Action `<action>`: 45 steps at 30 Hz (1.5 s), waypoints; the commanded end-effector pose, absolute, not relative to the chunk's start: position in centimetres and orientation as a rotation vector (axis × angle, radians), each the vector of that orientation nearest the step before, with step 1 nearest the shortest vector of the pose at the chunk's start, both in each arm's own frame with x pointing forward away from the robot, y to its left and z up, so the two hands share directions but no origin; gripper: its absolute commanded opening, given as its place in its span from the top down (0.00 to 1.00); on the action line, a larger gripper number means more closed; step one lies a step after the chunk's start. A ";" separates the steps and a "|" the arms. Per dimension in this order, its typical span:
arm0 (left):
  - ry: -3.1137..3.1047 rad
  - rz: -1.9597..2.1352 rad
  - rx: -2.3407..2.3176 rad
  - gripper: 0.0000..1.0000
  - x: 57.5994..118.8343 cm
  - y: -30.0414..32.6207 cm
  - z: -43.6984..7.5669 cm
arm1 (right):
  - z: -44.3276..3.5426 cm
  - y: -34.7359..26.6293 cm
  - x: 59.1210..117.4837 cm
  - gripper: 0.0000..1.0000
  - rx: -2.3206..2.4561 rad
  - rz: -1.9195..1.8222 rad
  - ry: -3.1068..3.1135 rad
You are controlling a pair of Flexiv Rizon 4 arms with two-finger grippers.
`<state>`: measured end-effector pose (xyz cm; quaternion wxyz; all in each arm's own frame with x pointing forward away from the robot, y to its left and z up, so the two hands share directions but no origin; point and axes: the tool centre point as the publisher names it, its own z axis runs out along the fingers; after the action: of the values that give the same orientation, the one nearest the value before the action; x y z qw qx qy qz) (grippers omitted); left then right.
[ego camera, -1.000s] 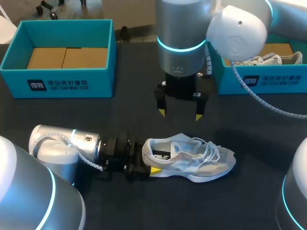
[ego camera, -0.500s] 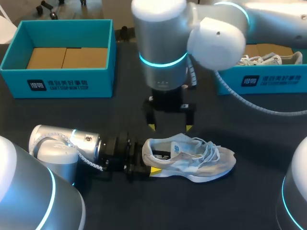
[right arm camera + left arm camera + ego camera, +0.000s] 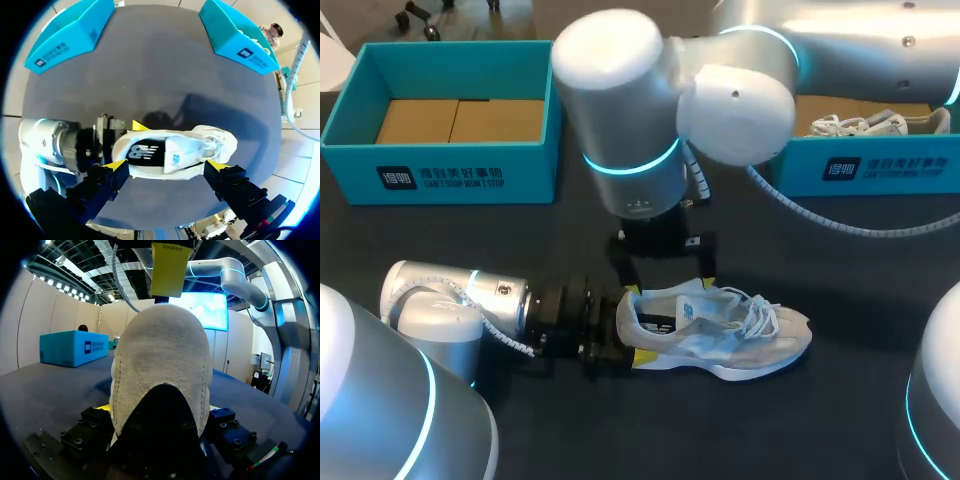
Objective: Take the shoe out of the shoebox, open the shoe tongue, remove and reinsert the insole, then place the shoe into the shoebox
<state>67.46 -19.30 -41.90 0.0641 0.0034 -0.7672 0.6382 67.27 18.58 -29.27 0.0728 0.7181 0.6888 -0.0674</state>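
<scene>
A dark table [image 3: 440, 240] fills the view. At its far right corner stands a teal box [image 3: 900, 165]. A white sneaker [image 3: 865, 125] lies inside.

Occlusion notes
Left wrist view: the shoe [image 3: 160, 390] heel fills the field, covering its own front. Head view: my right arm [image 3: 620, 110] covers part of the right shoebox [image 3: 860, 165]; right gripper [image 3: 665, 275] tips visible above the shoe.

Left clamped, right spread
Your left gripper [image 3: 625, 335] lies level, pinching the shoe [image 3: 740, 335] — right gripper [image 3: 663, 270] points down, fingers apart.
</scene>
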 end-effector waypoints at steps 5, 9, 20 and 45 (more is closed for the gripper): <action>-2.319 1.922 0.010 1.00 67.5 -19.3 -42.0 | -29.4 18.5 66.6 0.00 2.358 -0.296 1.565; -2.319 1.922 0.010 1.00 67.5 -19.3 -42.0 | -29.9 18.3 66.7 0.00 2.355 -0.288 1.557; -2.319 1.922 0.010 1.00 67.5 -19.3 -42.0 | -31.1 18.1 66.8 0.00 2.350 -0.392 1.462; -2.319 1.922 0.010 1.00 67.5 -19.3 -42.0 | -34.0 15.9 65.7 0.00 2.396 -0.423 1.261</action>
<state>67.46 -19.30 -41.90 0.0641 0.0034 -0.7672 0.6382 66.37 15.64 -33.54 0.1338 0.6847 0.6902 -0.1920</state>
